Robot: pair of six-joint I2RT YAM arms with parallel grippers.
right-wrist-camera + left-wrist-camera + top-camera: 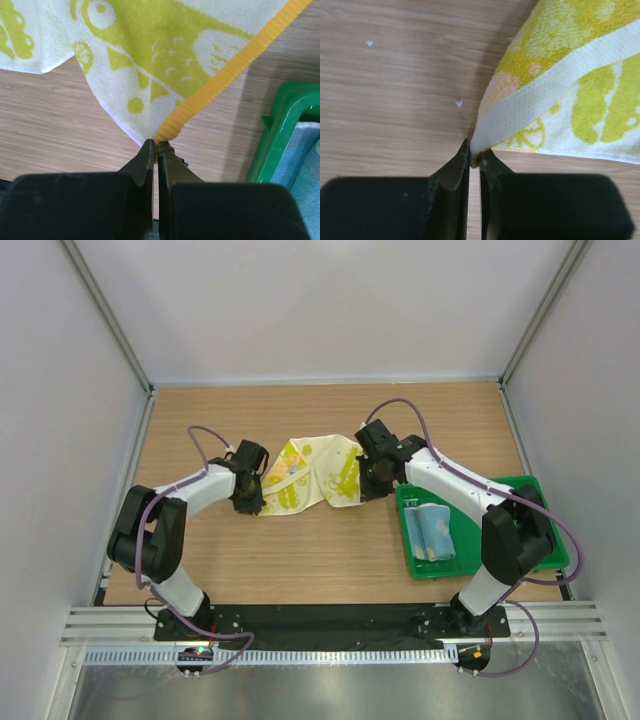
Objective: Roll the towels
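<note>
The pale yellow towel (312, 474) with lime-green patches hangs crumpled between my two grippers over the middle of the table. My left gripper (250, 502) is shut on its left corner (481, 150), where a white band runs across the cloth. At the towel's right side my right gripper (368, 490) is shut on another corner (161, 139), at the end of an orange ribbed edge. The light blue towel (433, 528) lies rolled in the green tray (530, 488) to the right; in the right wrist view its cloth (305, 165) shows inside the tray's rim (272, 135).
The green tray sits at the table's right edge, close beside my right arm. White walls with metal posts enclose the wooden table on three sides. Small white crumbs (459, 103) lie on the wood by the left gripper.
</note>
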